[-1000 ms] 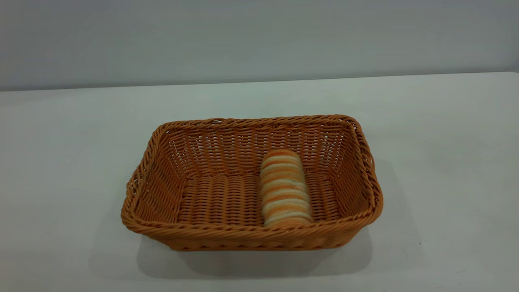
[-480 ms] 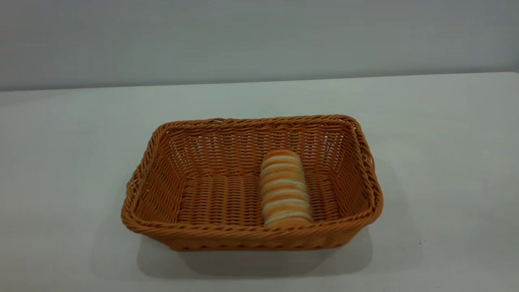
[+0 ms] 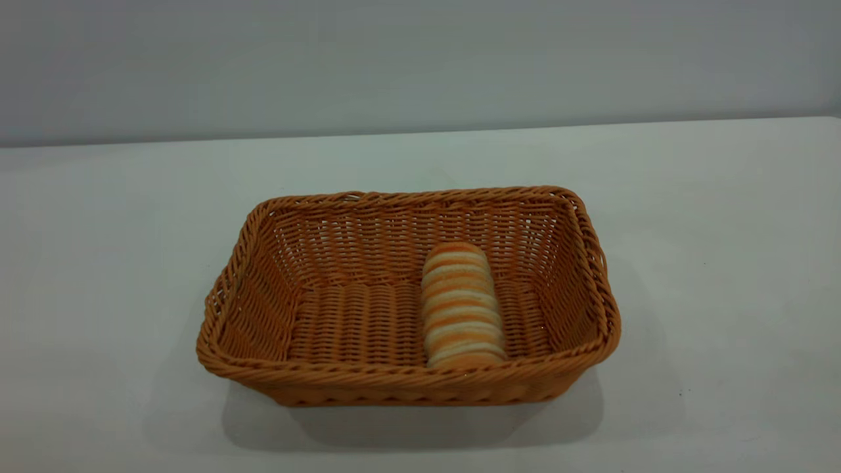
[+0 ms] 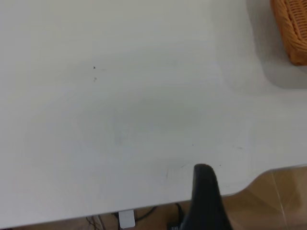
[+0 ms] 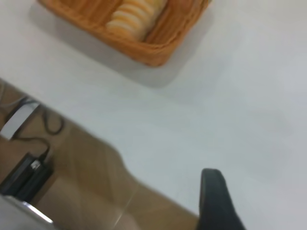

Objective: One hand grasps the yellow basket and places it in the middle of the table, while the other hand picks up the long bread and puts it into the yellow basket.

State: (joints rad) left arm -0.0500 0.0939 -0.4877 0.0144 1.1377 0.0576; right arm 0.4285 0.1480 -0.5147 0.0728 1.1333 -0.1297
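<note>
Left gripper [image 4: 204,191] and right gripper [image 5: 216,196] hung near table [image 3: 723,230] edge, finger state unclear. Long bread [image 3: 461,305] lay inside yellow basket [image 3: 407,381], mid-table.

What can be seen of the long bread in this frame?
The long bread, a small oblong loaf, pale cream with golden-orange crosswise ridges, lies flat on the floor of the large orange-tan woven wicker basket, right of its middle. It runs lengthwise from the far wall toward the near wall, its near end hidden behind the braided rim. Nothing else touches it; neither pincer is near.
</note>
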